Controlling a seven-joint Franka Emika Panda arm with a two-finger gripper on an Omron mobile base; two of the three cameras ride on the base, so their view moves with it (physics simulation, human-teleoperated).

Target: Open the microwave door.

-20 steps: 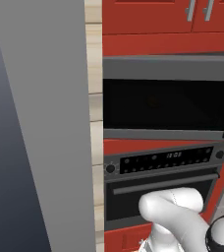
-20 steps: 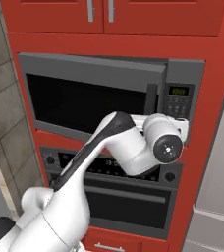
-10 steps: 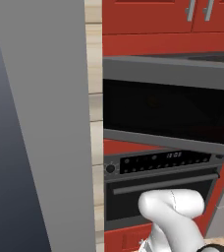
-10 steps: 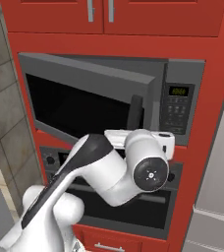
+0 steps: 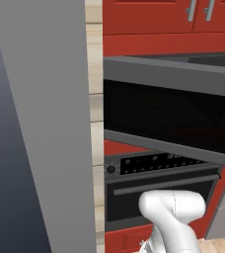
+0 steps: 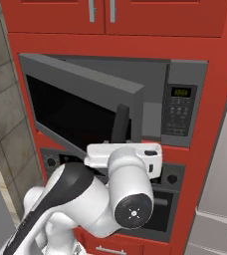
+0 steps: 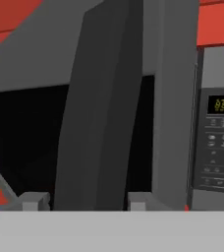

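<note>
The microwave (image 6: 177, 112) is a grey box set in red cabinets, with a black control panel on its right side. The microwave door (image 6: 80, 104) stands partly open, hinged at the left, its right edge swung out toward me. Its black vertical bar handle (image 6: 120, 122) rises just above my white hand. In the hand view the handle (image 7: 99, 123) stands between the two fingertips (image 7: 35, 201) of my gripper (image 7: 84, 202). The jaws are open, with slim gaps on either side of the bar. From the left, the door (image 5: 168, 113) juts out as a dark glass panel.
Under the microwave sits a black-fronted oven (image 5: 159, 192) with a horizontal grey handle and knobs. A tall grey panel (image 5: 40, 123) fills the left side. Red cabinet doors (image 6: 100, 15) hang above, and a grey unit (image 6: 220, 199) stands at the right.
The door has swung further outward from the microwave. My hand has drawn back toward the base with the handle. The fingers have spread apart off the bar.
</note>
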